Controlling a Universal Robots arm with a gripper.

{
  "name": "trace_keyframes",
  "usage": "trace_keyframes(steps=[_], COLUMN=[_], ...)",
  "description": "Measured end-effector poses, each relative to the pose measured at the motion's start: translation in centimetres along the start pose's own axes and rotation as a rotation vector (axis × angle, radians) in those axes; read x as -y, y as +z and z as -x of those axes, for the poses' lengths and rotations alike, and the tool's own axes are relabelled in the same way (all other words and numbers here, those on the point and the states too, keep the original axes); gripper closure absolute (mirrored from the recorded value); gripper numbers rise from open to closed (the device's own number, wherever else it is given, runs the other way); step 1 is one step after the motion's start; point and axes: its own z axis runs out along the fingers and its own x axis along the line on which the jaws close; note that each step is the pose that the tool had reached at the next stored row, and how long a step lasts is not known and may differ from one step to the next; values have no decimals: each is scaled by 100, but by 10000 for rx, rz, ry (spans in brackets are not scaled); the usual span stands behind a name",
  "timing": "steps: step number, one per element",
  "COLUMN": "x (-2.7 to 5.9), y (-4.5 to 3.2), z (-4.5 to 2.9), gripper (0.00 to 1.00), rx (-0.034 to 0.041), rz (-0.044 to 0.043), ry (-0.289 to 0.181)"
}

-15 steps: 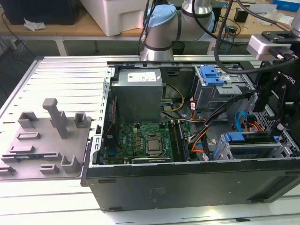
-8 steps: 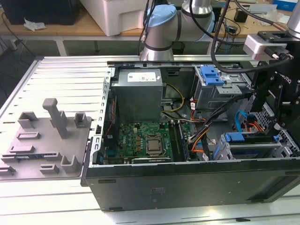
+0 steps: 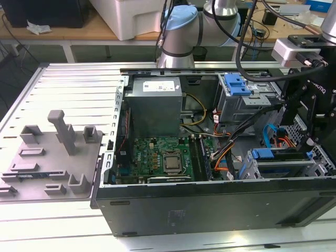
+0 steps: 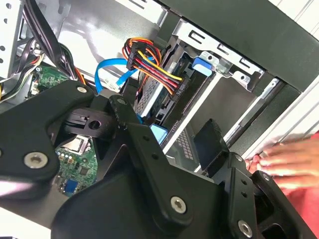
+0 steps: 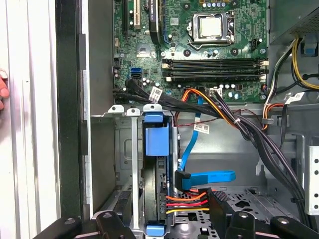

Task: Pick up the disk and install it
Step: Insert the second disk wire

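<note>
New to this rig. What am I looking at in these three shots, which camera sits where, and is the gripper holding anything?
The exterior view is a camera off the arm. It sees a robot arm behind a slotted metal table. On the table an open computer case lies on its side, showing the motherboard and the grey power supply. A grey parts holder sits to the exterior view's left. The black gripper hangs over the drive cage at the exterior view's right.

Both wrist views come from cameras riding on the arm, looking into the case. The first wrist view shows the disk in its blue bracket, standing on edge in the cage. The gripper holds nothing. A person's hand is just outside the case.
</note>
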Motion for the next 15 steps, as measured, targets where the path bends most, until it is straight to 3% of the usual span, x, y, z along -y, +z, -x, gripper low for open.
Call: trace_keyframes(steps=[7,10,12,13,14,15], x=[-1,-2,-1,-1,-11,-27], y=[1,-5,-29,-79,-102,-106], z=[1,9,16,22,56,114], gripper=[28,28,28,28,28,28], rx=[-11,-120,-145,-145,-216,-353], rz=[-1,1,0,0,-2,-7], ry=[0,1,0,-1,-4,-15])
